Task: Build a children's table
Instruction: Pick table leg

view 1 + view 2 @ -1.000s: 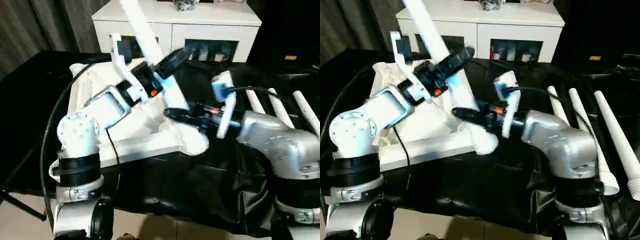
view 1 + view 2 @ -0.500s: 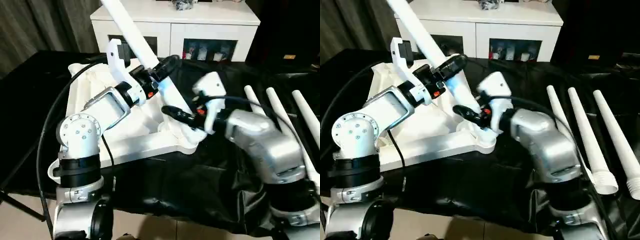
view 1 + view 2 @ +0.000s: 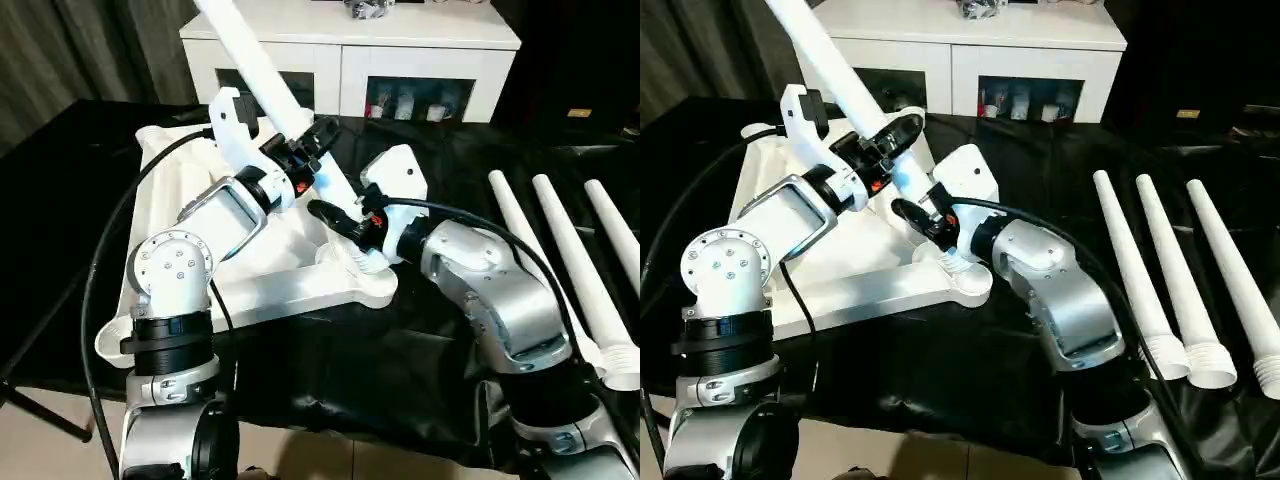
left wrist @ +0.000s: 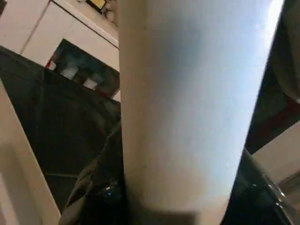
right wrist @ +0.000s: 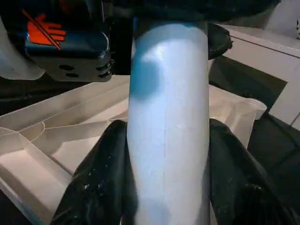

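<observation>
Black cloth (image 3: 330,370) covers the bench where the white plastic ribbed tabletop (image 3: 270,285) lies underside-up at left. Both the left gripper (image 3: 312,140) and right gripper (image 3: 335,215) clamp the tilted white tapered tube leg (image 3: 830,65) at its near-right corner socket (image 3: 368,282); three spare white legs (image 3: 1180,270) lie right.

The long white leg (image 3: 262,75) runs off the top edge of the head camera pictures, so its far end cannot be seen. Its low end shows just below the right gripper (image 3: 335,216), at the table top's corner socket. The robot's left arm (image 3: 225,205) covers much of that table top. One of the spare legs (image 3: 612,225) lying on the black cloth is cut off by the right edge (its thick end is missing). The small things behind the cabinet's glass doors (image 3: 405,100) are too tiny to make out.
</observation>
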